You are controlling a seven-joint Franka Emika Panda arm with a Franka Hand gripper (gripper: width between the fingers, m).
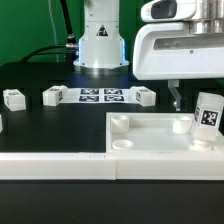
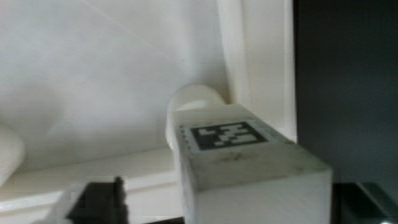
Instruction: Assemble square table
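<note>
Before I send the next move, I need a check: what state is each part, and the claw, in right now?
Claw: open, straddling the leg, visible finger clear of it.
Leg: standing on end at the top's corner, not gripped.
Top: lying flat, rim up.
Loose legs: lying on the table, unattached.

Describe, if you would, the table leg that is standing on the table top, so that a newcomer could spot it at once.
Find the white square table top in the exterior view's foreground. At its end toward that view's right stands one short white leg. It alone is on the top, upright, its tag facing the camera; the other legs sit farther back on the black table.
</note>
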